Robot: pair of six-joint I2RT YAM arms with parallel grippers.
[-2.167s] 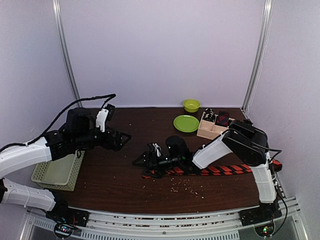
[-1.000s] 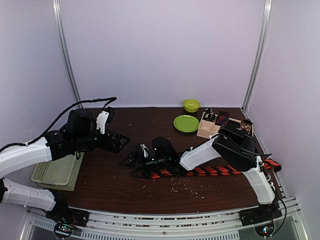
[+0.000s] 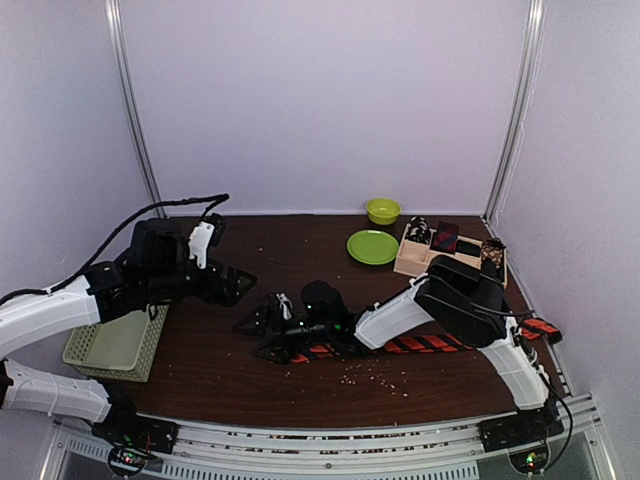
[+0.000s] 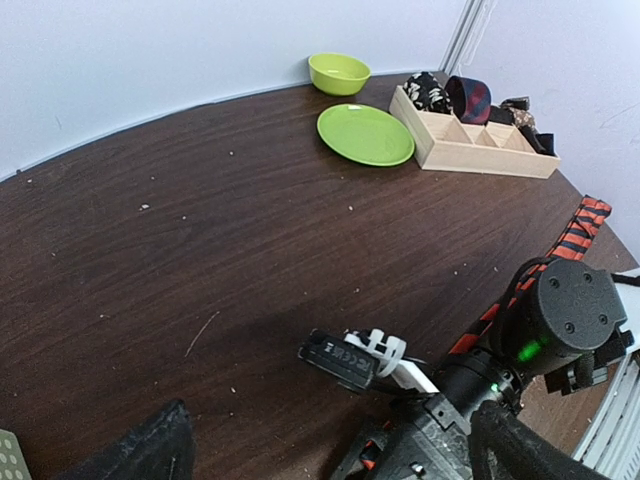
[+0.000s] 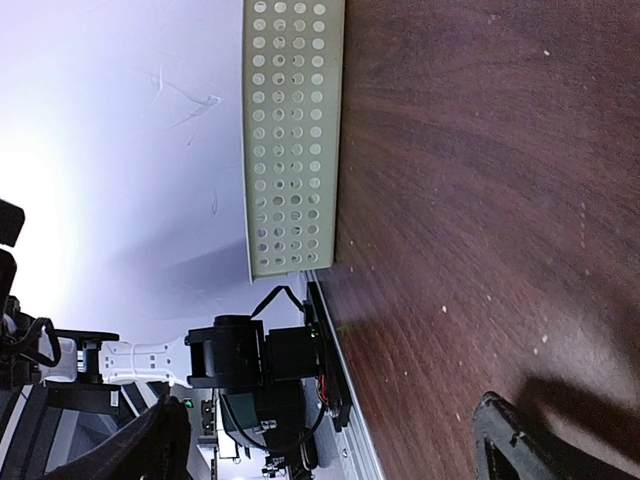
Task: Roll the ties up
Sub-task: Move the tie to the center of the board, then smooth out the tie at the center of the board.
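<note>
Right gripper [image 3: 258, 336] sits low at centre frame, fingers spread and empty over the striped tie [image 3: 430, 344] end, probably to start rolling; left gripper [image 3: 240, 283] hovers centre-left, spread too.

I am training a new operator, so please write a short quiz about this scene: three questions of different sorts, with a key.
1. Fill in: the left claw and the right claw both stand ___.
2. True or false: the striped tie is already rolled up.
3. The rolled ties sit in: A) the wooden box B) a drawer C) a claw.

Key: 1 open; 2 false, it lies stretched out along the table; 3 A.
</note>
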